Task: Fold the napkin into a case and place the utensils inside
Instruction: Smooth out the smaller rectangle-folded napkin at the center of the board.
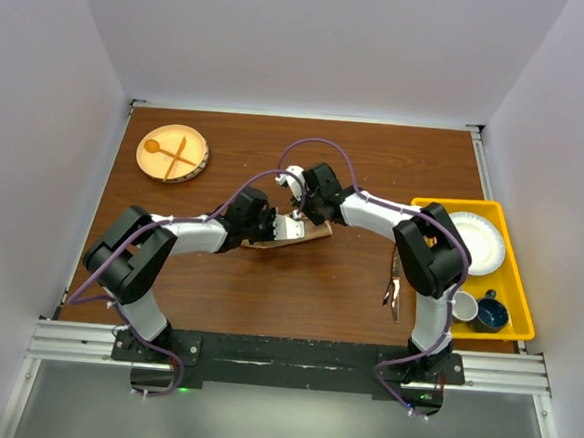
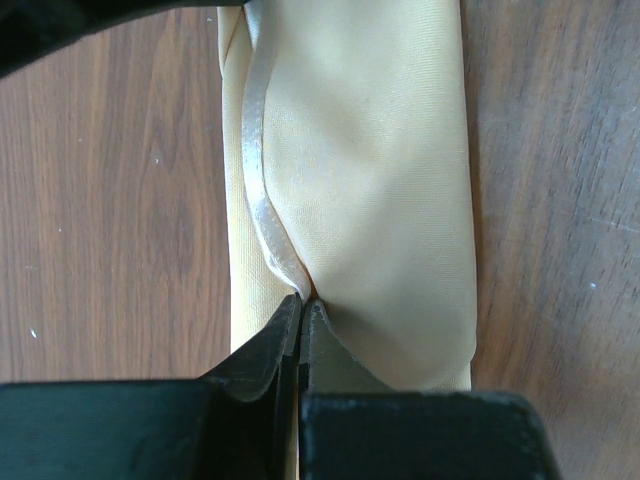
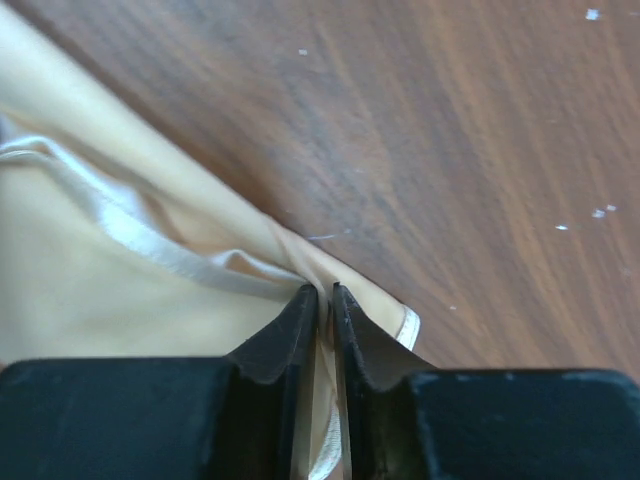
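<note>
The peach-orange satin napkin (image 1: 301, 234) lies folded into a narrow strip on the table's middle, mostly hidden under both grippers. My left gripper (image 1: 272, 225) is shut on the napkin's raised hem fold; this shows in the left wrist view (image 2: 303, 303), where the napkin (image 2: 390, 170) stretches away from the jaws. My right gripper (image 1: 311, 213) is shut on the napkin's edge near a corner, as the right wrist view (image 3: 325, 293) shows with the napkin (image 3: 80, 290) to the left. The dark utensils (image 1: 393, 287) lie on the table at the right, beside the right arm.
A round wooden plate (image 1: 190, 167) with a pale wooden spoon and fork sits at the back left. A yellow tray (image 1: 512, 295) at the right holds a white plate (image 1: 477, 242), a white cup (image 1: 463, 307) and a blue cup (image 1: 492, 314).
</note>
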Controlling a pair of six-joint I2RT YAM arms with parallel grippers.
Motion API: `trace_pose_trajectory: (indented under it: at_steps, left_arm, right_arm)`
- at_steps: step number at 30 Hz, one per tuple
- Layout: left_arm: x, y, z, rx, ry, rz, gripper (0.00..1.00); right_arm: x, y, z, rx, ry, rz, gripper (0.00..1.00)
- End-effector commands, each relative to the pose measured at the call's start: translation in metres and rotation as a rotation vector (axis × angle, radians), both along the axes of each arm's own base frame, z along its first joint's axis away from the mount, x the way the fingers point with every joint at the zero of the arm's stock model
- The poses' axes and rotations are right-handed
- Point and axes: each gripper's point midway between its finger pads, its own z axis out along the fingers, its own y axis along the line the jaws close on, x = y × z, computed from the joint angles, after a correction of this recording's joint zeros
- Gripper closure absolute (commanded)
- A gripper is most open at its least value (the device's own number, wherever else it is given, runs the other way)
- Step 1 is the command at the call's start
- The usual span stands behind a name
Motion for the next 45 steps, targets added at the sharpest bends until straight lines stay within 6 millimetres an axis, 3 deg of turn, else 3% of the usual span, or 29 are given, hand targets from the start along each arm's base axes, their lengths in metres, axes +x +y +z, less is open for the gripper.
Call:
trace_pose_trajectory:
  at_steps: [1, 5, 7, 8, 11, 13, 24, 34, 37, 40, 41, 45]
  left_arm:
    - [-0.021, 0.017, -0.028, 0.058, 0.102, -0.001, 1.00]
    - [-0.020, 0.017, -0.028, 0.057, 0.100, -0.003, 1.00]
    - [-0.020, 0.017, -0.027, 0.057, 0.099, 0.000, 1.00]
    - [-0.020, 0.016, -0.027, 0.054, 0.099, -0.005, 1.00]
    - [-0.019, 0.015, -0.026, 0.053, 0.098, -0.005, 1.00]
    - [-0.020, 0.015, -0.026, 0.051, 0.101, -0.009, 1.00]
    - [-0.024, 0.014, -0.027, 0.047, 0.108, -0.024, 1.00]
    - [-0.028, 0.016, -0.028, 0.049, 0.107, -0.037, 1.00]
    - [-0.028, 0.017, -0.028, 0.048, 0.105, -0.037, 1.00]
    - [-0.028, 0.018, -0.028, 0.050, 0.105, -0.037, 1.00]
    - [-0.028, 0.019, -0.028, 0.049, 0.105, -0.035, 1.00]
    - [-0.026, 0.021, -0.028, 0.052, 0.103, -0.031, 1.00]
  right_arm:
    - [0.012, -0.005, 0.036, 0.011, -0.107, -0.008, 0.67]
    - [0.006, 0.000, 0.056, 0.039, -0.114, 0.059, 0.49]
    - [-0.003, 0.001, 0.055, 0.030, -0.072, 0.098, 0.46]
    - [-0.003, 0.004, 0.060, 0.047, -0.061, 0.112, 0.38]
    - [-0.016, 0.011, 0.056, 0.059, 0.009, 0.191, 0.29]
    - [-0.025, 0.013, 0.048, 0.043, 0.057, 0.248, 0.29]
    - [-0.014, 0.010, 0.015, -0.085, 0.067, 0.398, 0.34]
    - [-0.009, -0.001, -0.009, -0.115, 0.112, 0.405, 0.52]
    - [-0.007, -0.001, -0.010, -0.103, 0.113, 0.370, 0.64]
    - [0.002, -0.006, -0.011, -0.125, 0.080, 0.309, 0.87]
    - [0.004, -0.008, -0.011, -0.128, 0.074, 0.287, 1.00]
    - [0.012, -0.017, -0.006, -0.151, 0.006, 0.233, 1.00]
